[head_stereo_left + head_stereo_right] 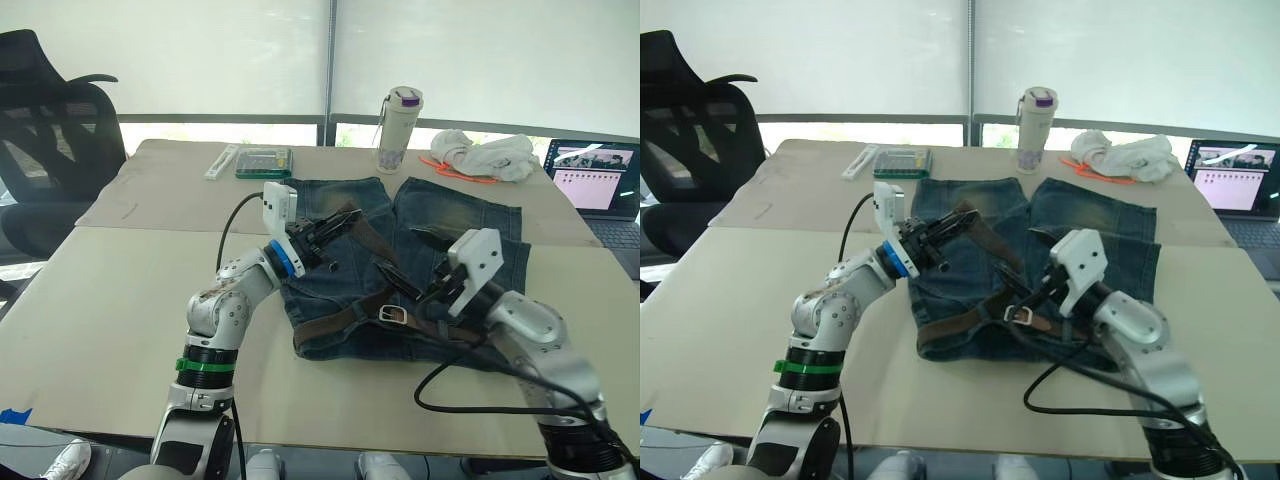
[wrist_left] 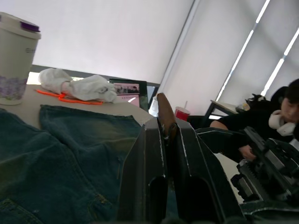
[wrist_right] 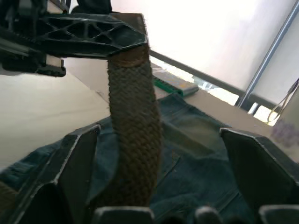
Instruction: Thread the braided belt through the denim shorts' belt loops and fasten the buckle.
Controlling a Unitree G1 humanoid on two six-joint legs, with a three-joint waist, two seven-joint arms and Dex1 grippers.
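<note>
Between left gripper (image 1: 335, 228) fingers, pinched flat: woven brown braided belt (image 3: 135, 140) tip, above faded denim shorts (image 1: 455, 215). Right gripper (image 1: 405, 285) spread wide around strap, beside silver rectangular buckle (image 1: 393, 314).

Silver arms, black fingers (image 1: 330, 232), blue and green rings, black cables

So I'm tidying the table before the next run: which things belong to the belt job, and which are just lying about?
Part of the job:
braided belt, its free end pinched in the left gripper
buckle
denim shorts
right gripper, open beside the belt

Just lying about:
tumbler
white cloth bundle
laptop
green case
</note>
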